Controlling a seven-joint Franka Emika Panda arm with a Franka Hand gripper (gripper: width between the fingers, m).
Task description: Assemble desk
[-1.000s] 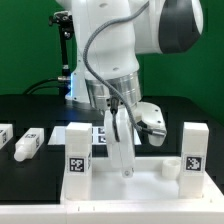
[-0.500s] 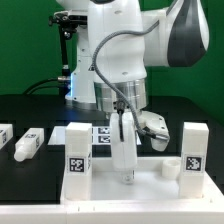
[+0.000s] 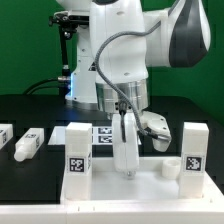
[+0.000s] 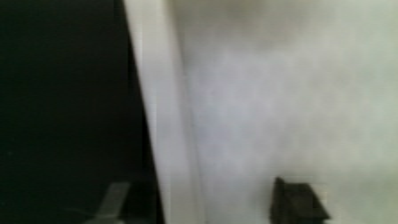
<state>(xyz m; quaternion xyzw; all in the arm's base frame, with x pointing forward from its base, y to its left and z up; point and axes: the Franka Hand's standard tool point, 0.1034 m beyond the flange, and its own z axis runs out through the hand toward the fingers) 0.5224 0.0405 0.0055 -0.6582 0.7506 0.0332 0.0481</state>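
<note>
My gripper (image 3: 122, 116) is partly open and closing, its fingertips down at the white rimmed desk panel (image 3: 110, 205) in the foreground. Two legs stand upright on the panel, one toward the exterior view's left (image 3: 77, 150) and one toward its right (image 3: 192, 150), both with tags. A loose leg (image 3: 28, 143) lies on the black table at the left. In the wrist view a white surface (image 4: 249, 100) fills much of the frame.
Another white tagged piece (image 3: 4, 135) lies at the exterior view's left edge. The marker board (image 3: 103, 132) lies flat behind my gripper. A small white stub (image 3: 168, 168) sits on the panel near the right leg. The robot base stands behind.
The wrist has turned and shifted slightly down over the panel. Nothing else moved.
</note>
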